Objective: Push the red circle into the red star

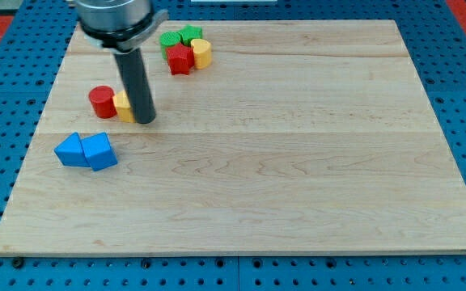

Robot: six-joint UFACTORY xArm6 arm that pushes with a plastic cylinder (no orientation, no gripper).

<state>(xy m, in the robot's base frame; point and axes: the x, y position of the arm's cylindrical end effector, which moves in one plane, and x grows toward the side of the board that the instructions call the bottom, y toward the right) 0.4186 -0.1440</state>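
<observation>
Camera view: red circle (101, 102) upright.

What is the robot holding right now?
Nothing. It has only a rod, and my tip rests on the board beside a yellow block, which sits next to the red circle.

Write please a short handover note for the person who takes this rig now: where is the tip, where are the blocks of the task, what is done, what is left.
My tip is down on the board, against a yellow block partly hidden behind the rod.
Red circle: view's left, touching that yellow block.
Red star: near view's top, clustered with green blocks and a yellow cylinder.
Done: nothing; circle and star are apart.
Left: push the circle up-right into the star.
</observation>
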